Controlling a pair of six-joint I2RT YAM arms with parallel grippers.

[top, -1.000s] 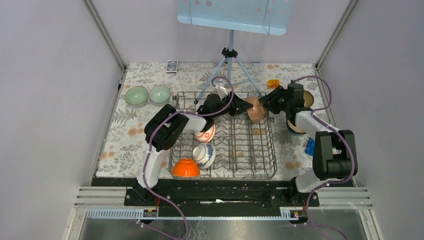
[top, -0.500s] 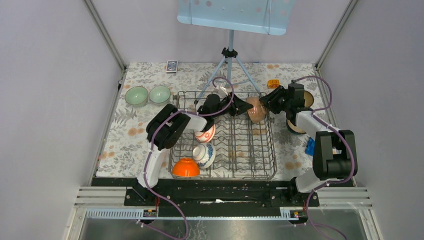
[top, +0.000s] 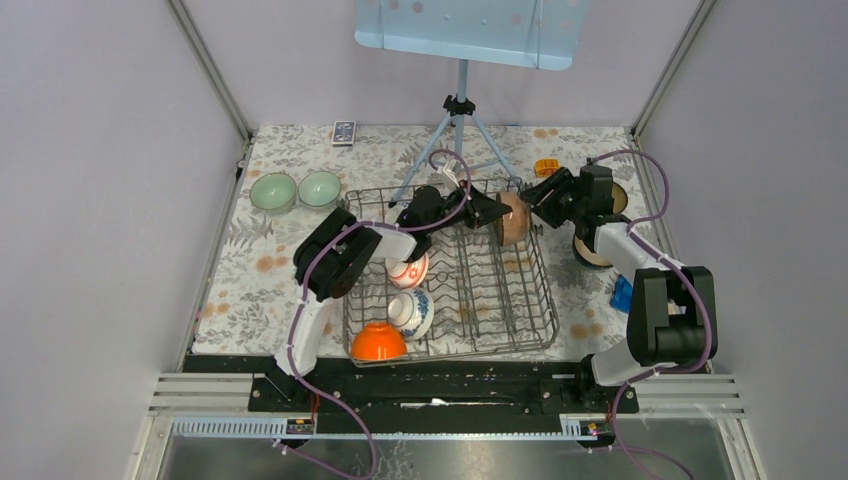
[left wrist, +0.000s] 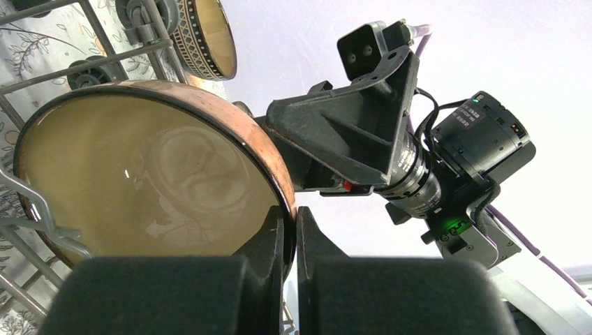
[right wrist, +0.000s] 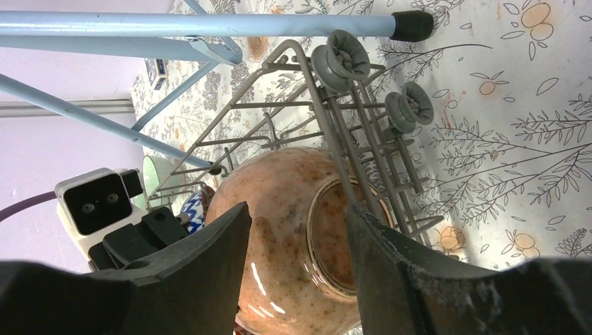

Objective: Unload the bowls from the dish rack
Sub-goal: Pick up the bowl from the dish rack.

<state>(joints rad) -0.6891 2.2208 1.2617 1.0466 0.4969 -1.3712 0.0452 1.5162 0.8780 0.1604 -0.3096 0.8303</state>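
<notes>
Jaws of the left gripper [left wrist: 290,225], inside the grey wire dish rack [top: 500,300], pinch shut on the thin rim of the round brown bowl [left wrist: 139,181]: glossy tan within, speckled outside. It stands on edge, mouth toward them, foot ring toward the right gripper [right wrist: 296,213], whose jaws stand open either side.

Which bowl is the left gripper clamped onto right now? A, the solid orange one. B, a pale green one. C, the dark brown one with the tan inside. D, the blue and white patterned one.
C: in the left wrist view the left gripper is shut on the rim of the brown bowl, whose tan inside faces the camera.
</notes>
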